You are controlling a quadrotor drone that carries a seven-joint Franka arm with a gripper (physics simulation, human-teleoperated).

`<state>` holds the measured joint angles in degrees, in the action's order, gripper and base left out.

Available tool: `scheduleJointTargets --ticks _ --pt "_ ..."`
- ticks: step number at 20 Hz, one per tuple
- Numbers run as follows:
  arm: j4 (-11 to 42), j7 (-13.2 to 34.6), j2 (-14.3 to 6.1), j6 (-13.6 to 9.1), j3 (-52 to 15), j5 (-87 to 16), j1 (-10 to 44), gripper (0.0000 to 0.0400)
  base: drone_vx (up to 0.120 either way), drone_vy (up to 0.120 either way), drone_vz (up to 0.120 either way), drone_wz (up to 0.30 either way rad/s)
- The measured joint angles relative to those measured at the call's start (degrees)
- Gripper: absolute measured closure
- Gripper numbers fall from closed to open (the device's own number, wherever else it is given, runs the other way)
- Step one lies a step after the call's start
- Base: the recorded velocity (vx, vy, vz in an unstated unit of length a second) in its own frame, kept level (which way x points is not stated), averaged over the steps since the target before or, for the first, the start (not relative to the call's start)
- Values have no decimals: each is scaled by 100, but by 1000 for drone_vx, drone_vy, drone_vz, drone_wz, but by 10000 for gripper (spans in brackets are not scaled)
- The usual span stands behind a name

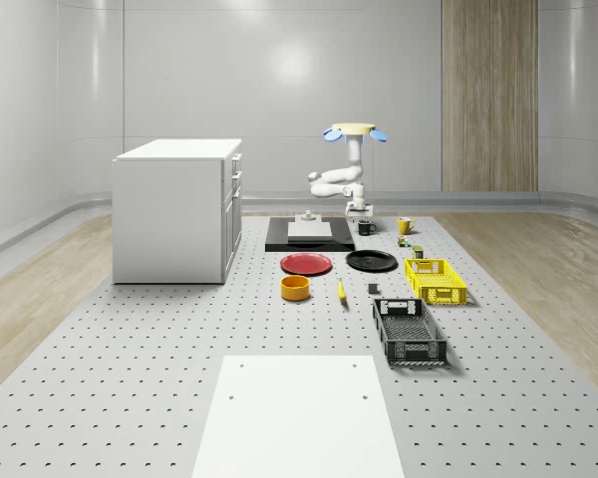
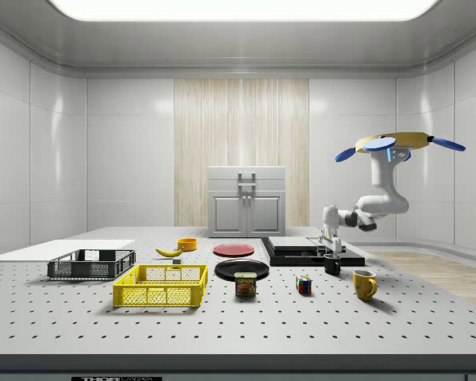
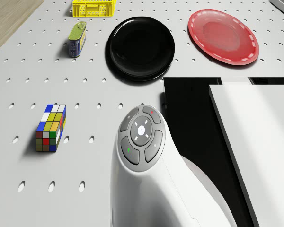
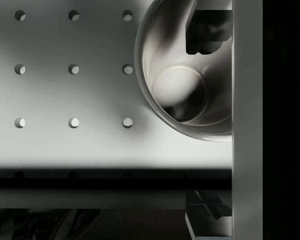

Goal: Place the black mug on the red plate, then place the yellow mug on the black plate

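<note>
The black mug [image 1: 366,228] [image 2: 332,265] stands upright on the table beside the black slab. The drone [image 1: 356,129] [image 2: 397,144] hovers over this far part of the table with its arm bent downward. My gripper [image 1: 360,213] [image 2: 329,251] [image 4: 208,120] hangs open just above the mug. In the wrist view one finger [image 4: 206,30] is over the mug's inside [image 4: 177,92] and the other is outside its rim. The yellow mug [image 1: 405,225] [image 2: 364,284] stands a little way off. The red plate [image 1: 306,263] [image 3: 223,36] and black plate [image 1: 371,261] [image 3: 141,47] lie side by side, both bare.
A black slab [image 1: 309,239] carrying a white block borders the mug. A Rubik's cube [image 3: 50,127], a can [image 3: 77,39], a yellow crate [image 1: 436,281], a black crate [image 1: 409,331], an orange bowl [image 1: 295,288] and a banana [image 1: 341,290] lie around. A white cabinet [image 1: 176,209] stands at the whole-scene view's left.
</note>
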<state>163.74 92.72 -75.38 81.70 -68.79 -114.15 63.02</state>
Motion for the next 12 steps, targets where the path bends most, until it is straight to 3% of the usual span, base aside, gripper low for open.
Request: scheduleJointTargets --ticks 9,10,12 --pt "-80 0 -112 141 3 18 69 0 0 0 0 0" --pt "-85 4 -123 153 0 23 77 23 0 0 0 0" --pt "-92 11 -146 177 -6 35 91 128 0 0 0 0"
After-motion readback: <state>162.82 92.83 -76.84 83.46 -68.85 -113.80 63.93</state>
